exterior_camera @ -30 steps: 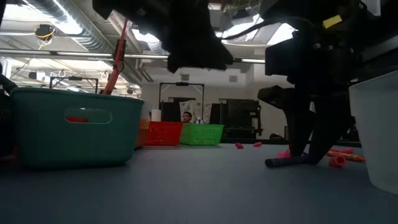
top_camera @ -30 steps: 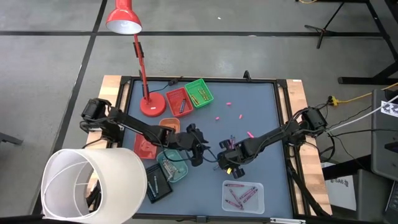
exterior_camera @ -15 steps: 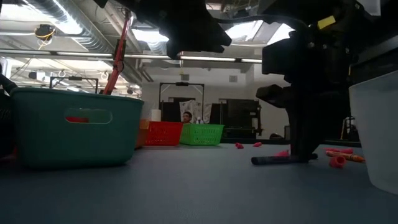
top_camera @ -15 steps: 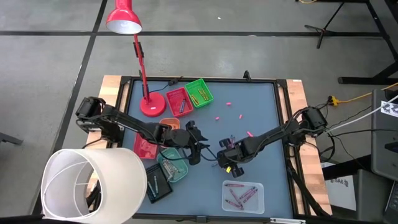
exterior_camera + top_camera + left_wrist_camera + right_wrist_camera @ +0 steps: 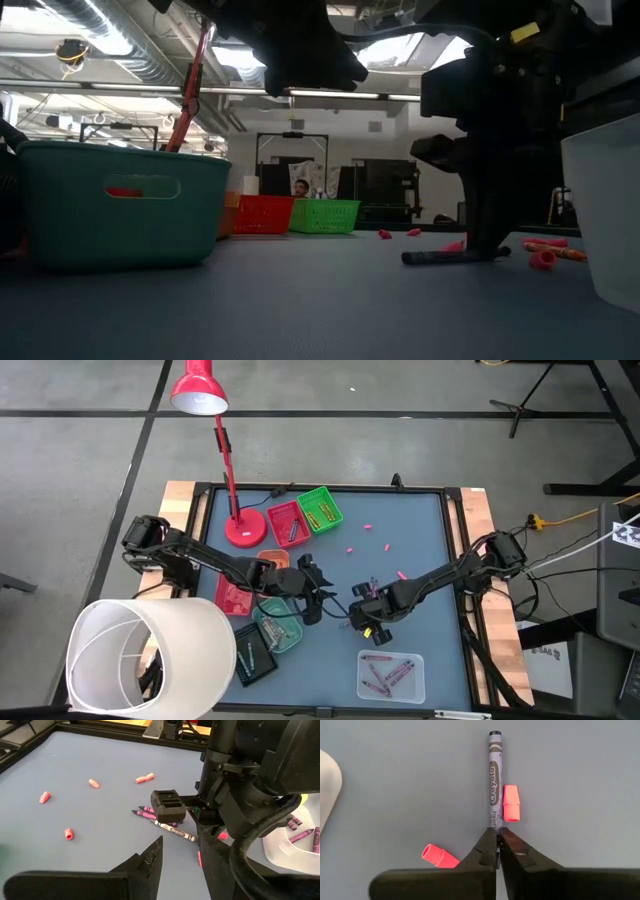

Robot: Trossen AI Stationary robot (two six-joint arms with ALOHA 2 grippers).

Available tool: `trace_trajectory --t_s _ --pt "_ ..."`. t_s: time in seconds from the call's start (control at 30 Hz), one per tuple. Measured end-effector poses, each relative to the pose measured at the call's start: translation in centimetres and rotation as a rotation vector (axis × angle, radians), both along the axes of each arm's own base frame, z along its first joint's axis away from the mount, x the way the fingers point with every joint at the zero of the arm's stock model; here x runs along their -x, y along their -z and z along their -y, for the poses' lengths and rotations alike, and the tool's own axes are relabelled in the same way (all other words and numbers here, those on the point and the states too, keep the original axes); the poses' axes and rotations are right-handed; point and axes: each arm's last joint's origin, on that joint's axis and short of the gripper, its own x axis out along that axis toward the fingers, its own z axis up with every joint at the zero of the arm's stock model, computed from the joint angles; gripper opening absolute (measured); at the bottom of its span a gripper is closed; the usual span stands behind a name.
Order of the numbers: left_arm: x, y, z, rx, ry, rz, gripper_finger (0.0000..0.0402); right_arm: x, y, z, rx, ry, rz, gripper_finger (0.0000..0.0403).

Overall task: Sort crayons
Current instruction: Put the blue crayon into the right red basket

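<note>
On the blue table, my left gripper hangs apart-fingered near the centre, just up and right of the teal tray. My right gripper, at six o'clock from centre, has its tips shut just above the end of a grey crayon lying flat. I judge I should open and grip the crayon, keeping it clear of the pink stub touching its side.

Overhead light is even, soft shadows on the table. Low view heavily backlit by ceiling lights; my arms silhouetted. Near fingers in my wrist views are blurred.
</note>
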Motion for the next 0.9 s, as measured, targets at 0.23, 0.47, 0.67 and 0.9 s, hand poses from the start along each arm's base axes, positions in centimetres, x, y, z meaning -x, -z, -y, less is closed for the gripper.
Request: trace_trajectory --t_s 0.23,0.47,0.67,0.9 --pt "0.00 0.00 0.01 0.002 0.002 -0.001 0.0108 0.00 0.03 0.00 -0.001 0.001 -0.001 0.0026" --pt "0.00 0.02 0.05 0.013 0.018 -0.003 0.0108 0.03 0.14 -0.03 -0.004 0.001 -0.006 0.0082" --pt "0.03 0.02 0.21 0.015 0.028 -0.004 0.0108 0.18 0.20 0.11 0.018 0.033 -0.018 0.0103" --pt "0.41 0.24 0.41 0.050 0.107 -0.063 0.0108 0.50 0.27 0.19 0.018 0.058 -0.056 0.0103"
